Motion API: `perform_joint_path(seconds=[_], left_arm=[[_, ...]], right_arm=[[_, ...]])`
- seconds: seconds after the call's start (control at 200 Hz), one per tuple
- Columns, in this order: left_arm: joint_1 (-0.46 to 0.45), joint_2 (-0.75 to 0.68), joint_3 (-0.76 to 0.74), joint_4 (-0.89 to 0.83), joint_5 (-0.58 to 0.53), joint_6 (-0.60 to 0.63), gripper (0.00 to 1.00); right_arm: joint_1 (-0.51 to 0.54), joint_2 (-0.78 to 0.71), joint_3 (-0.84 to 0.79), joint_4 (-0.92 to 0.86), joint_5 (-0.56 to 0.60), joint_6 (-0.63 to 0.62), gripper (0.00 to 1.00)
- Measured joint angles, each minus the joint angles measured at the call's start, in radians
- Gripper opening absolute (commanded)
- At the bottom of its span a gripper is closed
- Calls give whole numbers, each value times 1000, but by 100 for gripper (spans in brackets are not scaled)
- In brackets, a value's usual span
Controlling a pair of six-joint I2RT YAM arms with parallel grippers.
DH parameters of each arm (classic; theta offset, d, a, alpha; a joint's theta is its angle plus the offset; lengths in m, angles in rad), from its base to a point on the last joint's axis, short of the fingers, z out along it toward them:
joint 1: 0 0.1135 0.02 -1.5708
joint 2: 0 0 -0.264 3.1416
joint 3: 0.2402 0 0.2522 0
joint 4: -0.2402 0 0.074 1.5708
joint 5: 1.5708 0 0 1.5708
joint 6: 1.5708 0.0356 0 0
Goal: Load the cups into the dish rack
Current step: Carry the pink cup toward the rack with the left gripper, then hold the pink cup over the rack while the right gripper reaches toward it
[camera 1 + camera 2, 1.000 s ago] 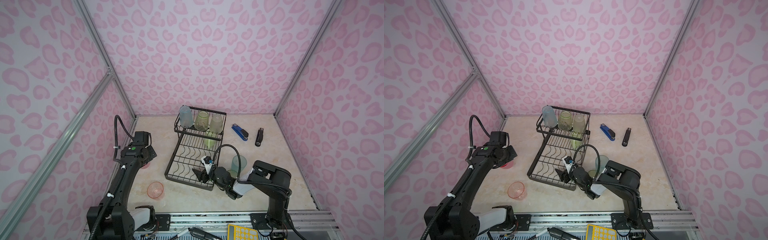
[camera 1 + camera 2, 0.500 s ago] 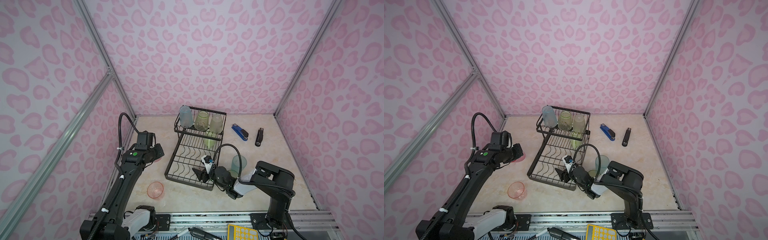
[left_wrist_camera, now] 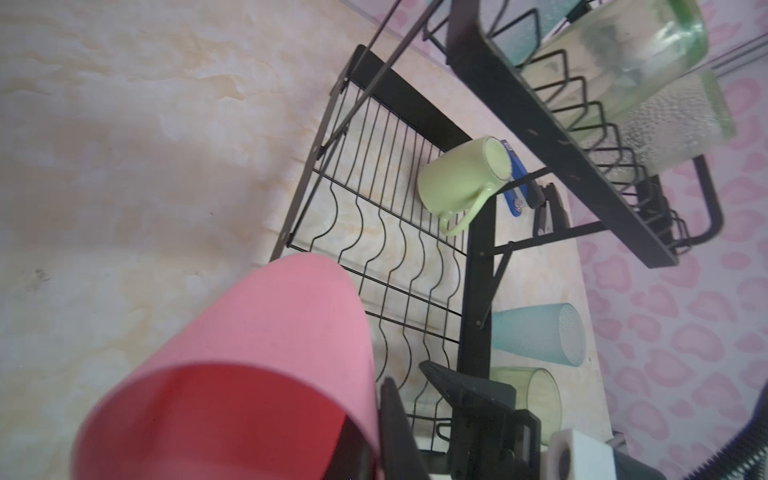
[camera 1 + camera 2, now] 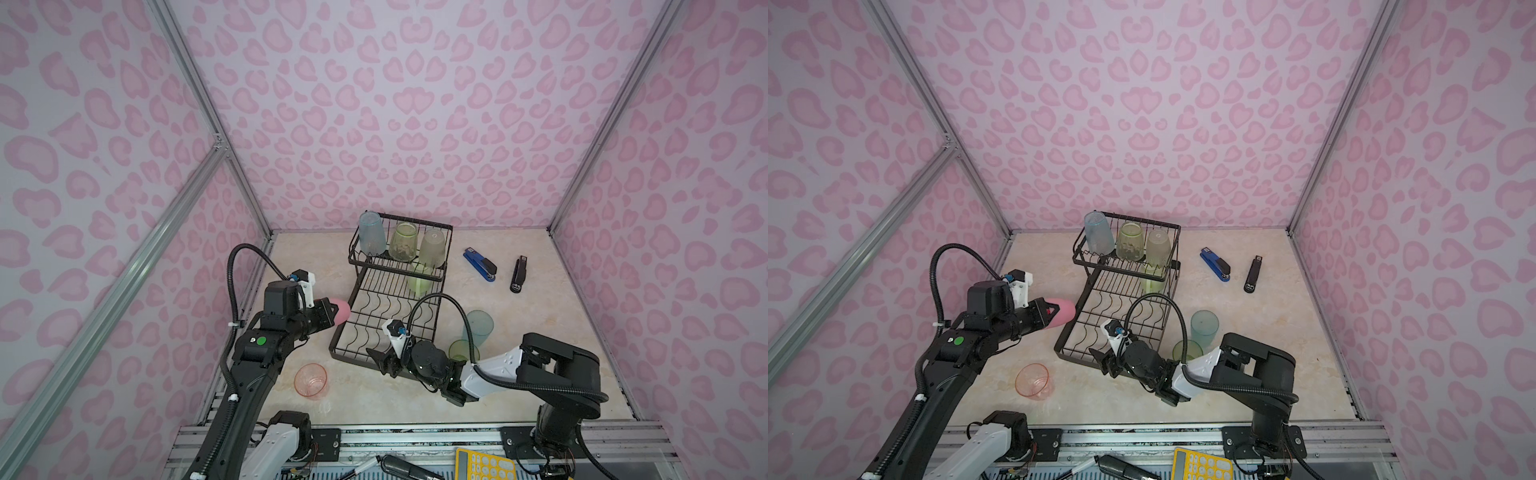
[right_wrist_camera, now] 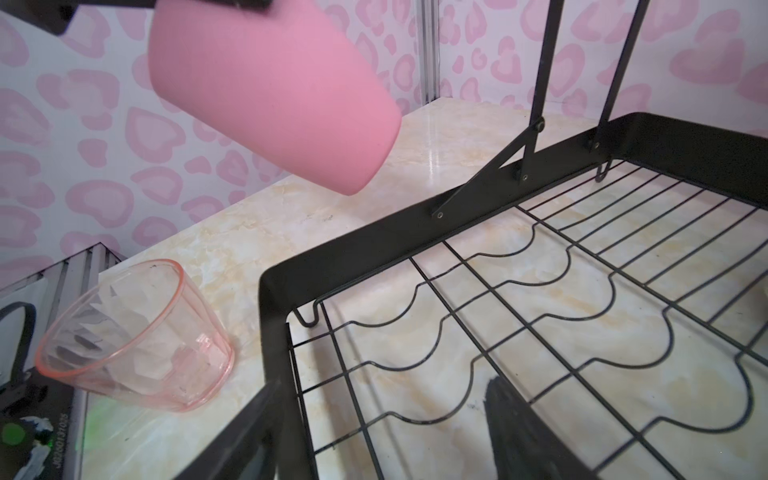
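Translucent pink plastic is sitting closest to the table's [image 4: 374,399] front edge, where a clear pink tumbler [image 4: 311,379] is standing mouth up off the rack's near left corner. Just past it the right gripper [image 4: 376,363] is hovering over that corner of the dish rack [image 5: 415,224], jaws spread with nothing between them. Beside the rack's right side a green tumbler [image 4: 462,350] and a teal tumbler [image 4: 480,328] are waiting on the table. Farther in, the left gripper [image 4: 331,312] is pinching the solid pink cup [image 4: 343,312] by its rim, clear of the table and just outside the rack's left rim. The cup's long axis is slanting down toward its base, with its base pointing at the rack and its mouth back toward the pincer. The empty wavy bays of the lower tray are therefore lying straight ahead of its base, across the rim. The left arm looks best placed to load it, probably by carrying it over the rim and tipping it mouth down. At the tray's far end a pale-green mug [image 4: 419,280] is resting. Beyond it, in the raised basket, a blue tumbler [image 4: 371,239], an olive tumbler [image 4: 403,242] and a beige tumbler [image 4: 433,249] are standing side by side.
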Motion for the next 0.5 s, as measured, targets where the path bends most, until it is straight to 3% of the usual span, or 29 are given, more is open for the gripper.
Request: perform_joint_path(seconds=[0.3,0.5], left_arm=[[0,-85,-13,104,223,-14,5],[0,-98,-6,213,344,-92,5]], right_arm=[[65,-250,66,-227,105,30,77],[66,-460,149,-420,168,78,79]])
